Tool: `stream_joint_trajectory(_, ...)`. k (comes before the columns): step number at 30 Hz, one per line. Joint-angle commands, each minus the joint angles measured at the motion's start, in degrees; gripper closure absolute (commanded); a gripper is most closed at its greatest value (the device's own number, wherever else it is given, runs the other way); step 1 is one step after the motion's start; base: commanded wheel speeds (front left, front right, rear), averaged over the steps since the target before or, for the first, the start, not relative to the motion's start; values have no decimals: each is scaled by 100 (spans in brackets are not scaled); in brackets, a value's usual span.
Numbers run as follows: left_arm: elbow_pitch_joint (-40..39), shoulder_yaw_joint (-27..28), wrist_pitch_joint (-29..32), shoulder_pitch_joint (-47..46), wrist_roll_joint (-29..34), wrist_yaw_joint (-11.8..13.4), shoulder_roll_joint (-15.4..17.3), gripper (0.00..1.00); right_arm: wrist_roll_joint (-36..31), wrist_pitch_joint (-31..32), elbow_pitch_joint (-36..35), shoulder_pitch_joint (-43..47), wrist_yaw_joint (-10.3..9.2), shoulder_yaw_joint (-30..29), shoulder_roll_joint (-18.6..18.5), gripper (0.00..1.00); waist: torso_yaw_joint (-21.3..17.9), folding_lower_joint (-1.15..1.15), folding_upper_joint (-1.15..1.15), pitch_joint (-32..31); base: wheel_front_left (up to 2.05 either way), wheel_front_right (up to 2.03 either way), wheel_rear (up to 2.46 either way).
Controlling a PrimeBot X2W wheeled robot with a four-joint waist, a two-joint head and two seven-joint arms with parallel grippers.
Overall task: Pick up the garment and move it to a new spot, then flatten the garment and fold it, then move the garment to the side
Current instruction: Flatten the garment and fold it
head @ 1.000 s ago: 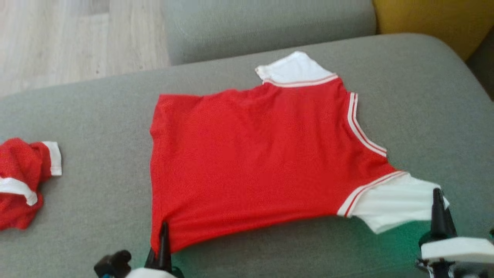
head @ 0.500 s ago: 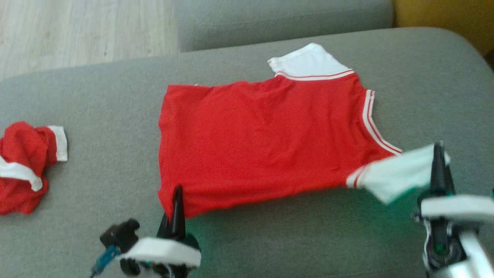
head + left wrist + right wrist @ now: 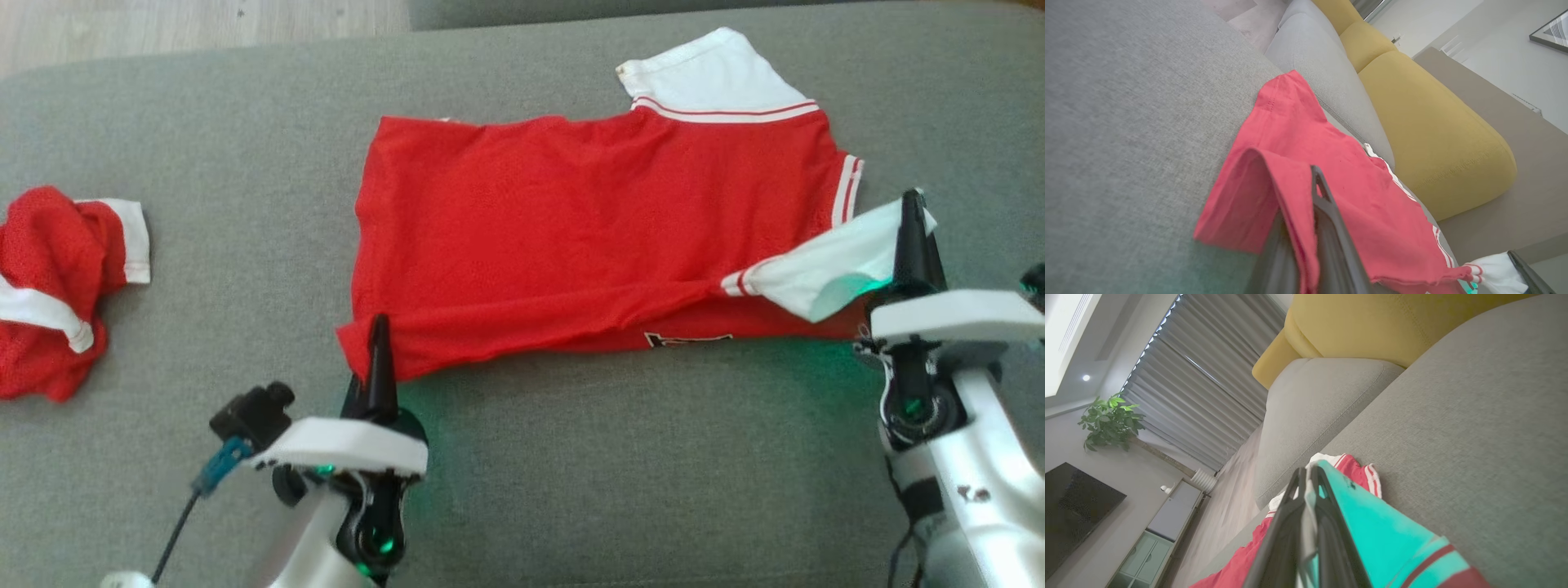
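Around us, the grey sofa seat (image 3: 204,457) carries a crumpled red-and-white bundle (image 3: 57,286) at its far left, well apart from our work. A strip of pale wood floor (image 3: 163,24) runs beyond the far edge, and our left wrist view also takes in a yellow cushion (image 3: 1425,122) behind the grey backrest (image 3: 1323,73). We see the red garment (image 3: 571,220) spread across the middle of the seat, its far white sleeve (image 3: 718,77) lying flat. Our left gripper (image 3: 378,331) is clamped on the near left hem corner, which rises off the seat and drapes over the fingers. Our right gripper (image 3: 909,208) is closed tight on the near white sleeve (image 3: 816,265), held above the seat at the right, with a green glow tinting the cloth. Between the two grippers the near edge is lifted into a long fold, and a dark print (image 3: 686,337) shows on the layer beneath it.
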Motion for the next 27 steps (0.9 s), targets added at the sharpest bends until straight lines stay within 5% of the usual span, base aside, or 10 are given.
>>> stream_joint_trajectory(1, -64, 43, -38, -377, -128, 9, 56, 100, -74, -75, -7, -341, 1, 165, -15, 100, 8, -1, 0, 122, 0, 0, 0)
stream_joint_trajectory(6, 12, -98, -38, -677, -440, 9, 56, 91, -107, -142, 300, -652, 1, 239, 3, 100, -9, -1, 0, 292, 0, 0, 0)
stream_joint_trajectory(9, 20, -183, -38, -873, -758, 9, 56, 46, -109, -193, 494, -843, 1, 287, 3, 100, -9, -1, 0, 406, 0, 0, 0)
stream_joint_trajectory(10, 22, -182, -38, -932, -913, 9, 56, 2, -104, -209, 544, -909, 1, 299, 3, 100, -10, -1, 0, 445, 0, 0, 0)
stream_joint_trajectory(11, 12, -143, -38, -1005, -1063, 9, 56, 0, -96, -229, 592, -977, 1, 294, 2, 100, -9, -1, 0, 480, 0, 0, 0)
stream_joint_trajectory(12, -11, -54, -38, -1075, -1211, 9, 56, 0, -84, -252, 616, -1046, 1, 286, 7, 29, -10, -1, 0, 508, 0, 0, 0)
stream_joint_trajectory(13, -45, 49, -38, -1131, -1387, 9, 56, 0, -47, -273, 591, -1110, 1, 282, 28, 0, -12, -1, 0, 531, 0, 0, 0)
stream_joint_trajectory(16, -278, 518, -38, -1279, -1587, 9, 56, 0, 29, -328, 347, -1237, 1, 136, 64, 0, -20, -1, 0, 581, 0, 0, 0)
stream_joint_trajectory(19, -521, 1084, -38, -1257, -897, 9, 56, 0, -425, -336, -240, -1157, 1, -372, 77, 0, -35, -1, 0, 609, 0, 0, 0)
stream_joint_trajectory(27, -934, 1556, -38, -419, 2626, 557, 56, 0, -2870, -339, -791, -189, 1, -655, 169, 0, -55, -1, 0, 324, 0, 0, 0)
